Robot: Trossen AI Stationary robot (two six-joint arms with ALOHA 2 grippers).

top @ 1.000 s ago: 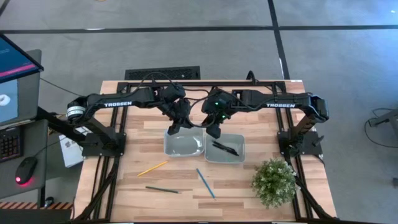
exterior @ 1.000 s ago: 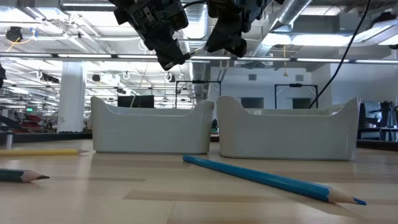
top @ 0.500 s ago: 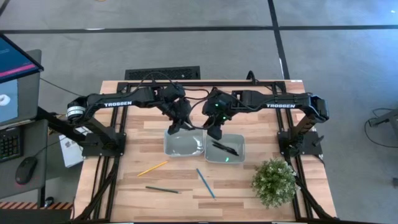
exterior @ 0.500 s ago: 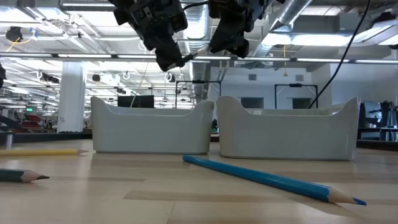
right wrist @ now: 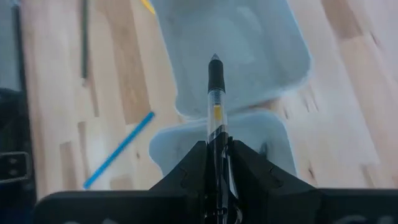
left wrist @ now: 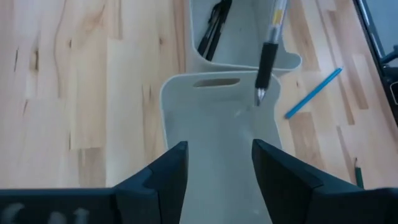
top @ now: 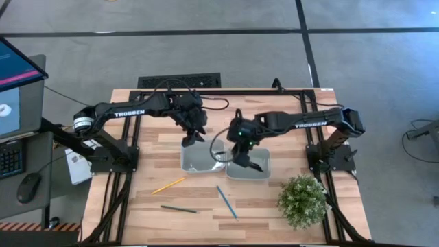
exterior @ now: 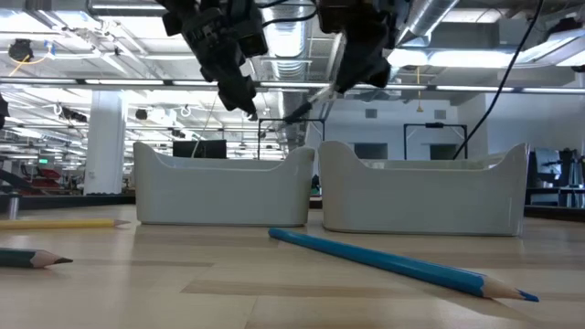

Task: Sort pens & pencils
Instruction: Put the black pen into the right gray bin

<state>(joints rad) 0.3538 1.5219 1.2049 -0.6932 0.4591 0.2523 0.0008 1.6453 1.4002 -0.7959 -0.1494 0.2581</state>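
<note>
Overhead, the left gripper (top: 187, 140) hangs above the far rim of the left tray (top: 199, 165), fingers spread with nothing between them. The right gripper (top: 238, 152) hangs over the seam where that tray meets the right tray (top: 260, 171), clenched on a pen (top: 221, 156) that sticks out toward the left tray. More pens (top: 252, 165) lie dark in the right tray. On the bare wood nearer the table's front lie the three pencils: the yellow pencil (top: 168, 185), the blue pencil (top: 226, 202) and the grey-green pencil (top: 180, 209), well apart from both trays. A potted plant (top: 302, 200) stands at the front right corner.

From table level, both grippers hang above the tray rims, the left gripper (exterior: 245, 99) with its tips parted, the held pen (exterior: 309, 103) slanting down out of the right one. The blue pencil (exterior: 393, 263) lies in front of the trays, the yellow pencil (exterior: 59, 222) off to the side.

Past the left wrist's spread fingers (left wrist: 163, 177) the left tray (left wrist: 211, 143) looks bare inside; the held pen (left wrist: 268, 53) hangs tip-down over it, and black pens (left wrist: 213, 30) rest in the tray beyond.

Past the right wrist, the fingers (right wrist: 193, 171) pinch the clear-barrelled pen (right wrist: 216, 99), its black tip out over the trays.
</note>
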